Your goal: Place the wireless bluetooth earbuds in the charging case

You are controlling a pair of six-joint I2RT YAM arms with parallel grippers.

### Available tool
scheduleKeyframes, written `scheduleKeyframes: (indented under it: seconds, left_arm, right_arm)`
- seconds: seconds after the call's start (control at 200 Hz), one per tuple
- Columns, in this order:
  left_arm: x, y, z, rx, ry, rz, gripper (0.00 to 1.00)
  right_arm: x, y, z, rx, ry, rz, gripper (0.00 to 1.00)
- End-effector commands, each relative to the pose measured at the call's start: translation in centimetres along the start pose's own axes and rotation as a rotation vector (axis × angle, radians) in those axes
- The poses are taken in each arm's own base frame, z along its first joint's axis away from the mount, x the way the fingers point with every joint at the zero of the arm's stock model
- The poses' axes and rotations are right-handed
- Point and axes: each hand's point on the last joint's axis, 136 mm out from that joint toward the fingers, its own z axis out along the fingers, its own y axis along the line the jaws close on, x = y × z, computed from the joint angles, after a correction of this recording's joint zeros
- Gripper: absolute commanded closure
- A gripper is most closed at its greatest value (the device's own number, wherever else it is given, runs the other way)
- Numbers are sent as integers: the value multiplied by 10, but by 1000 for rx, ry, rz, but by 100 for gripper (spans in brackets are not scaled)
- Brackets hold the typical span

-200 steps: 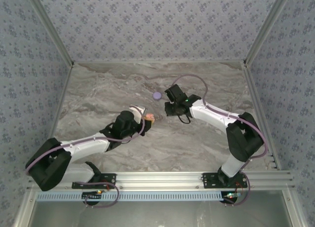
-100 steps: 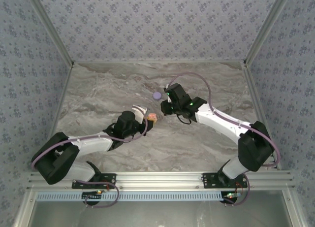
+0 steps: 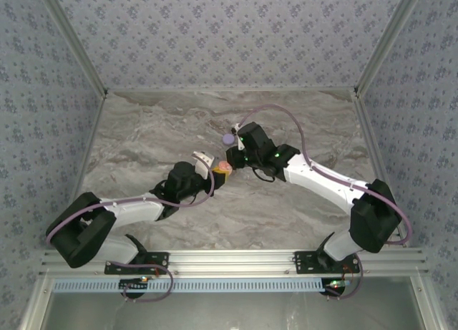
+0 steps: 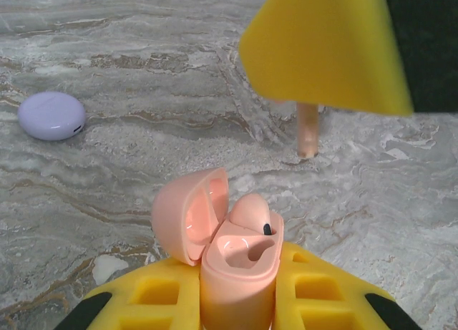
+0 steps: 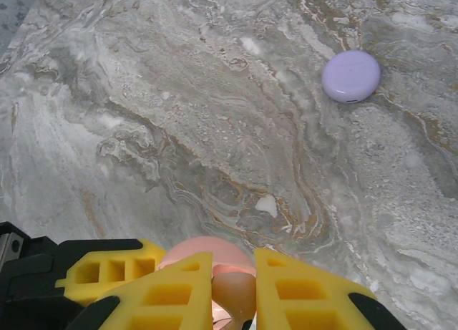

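Note:
My left gripper (image 3: 218,171) (image 4: 236,271) is shut on a pink charging case (image 4: 240,262) (image 3: 223,167), held upright with its lid (image 4: 187,215) swung open to the left. One pink earbud (image 4: 250,214) sits in the case's far socket; the near socket is bare. My right gripper (image 3: 234,159) (image 5: 235,260) hovers just above the case, shut on a second pink earbud (image 5: 235,294). Its stem (image 4: 308,133) hangs below the right gripper's yellow finger (image 4: 322,51). The case's lid (image 5: 204,253) lies to the left of that earbud.
A closed lilac round case (image 3: 228,138) (image 4: 51,116) (image 5: 351,76) lies on the marble table (image 3: 143,137) just beyond the two grippers. Patterned walls stand around the table's back and sides.
The right gripper has swung left with its earbud until it stands over the case. The left gripper has carried the open case slightly up and to the right to meet it.

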Motion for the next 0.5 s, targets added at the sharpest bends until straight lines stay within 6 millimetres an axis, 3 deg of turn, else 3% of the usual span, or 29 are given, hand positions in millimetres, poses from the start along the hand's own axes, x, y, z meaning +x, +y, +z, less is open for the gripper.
scheduleKeyframes:
  seconds: [0.0,0.495]
  left_arm:
    - [-11,-9,3,42,-41,-10,80]
    - [-19,-17,12,84,-51,-79,80]
  right_arm:
    - [-16,15,-11,-46,-51,-20,81]
    - [-16,18,-9,-48,-50,-28,81]
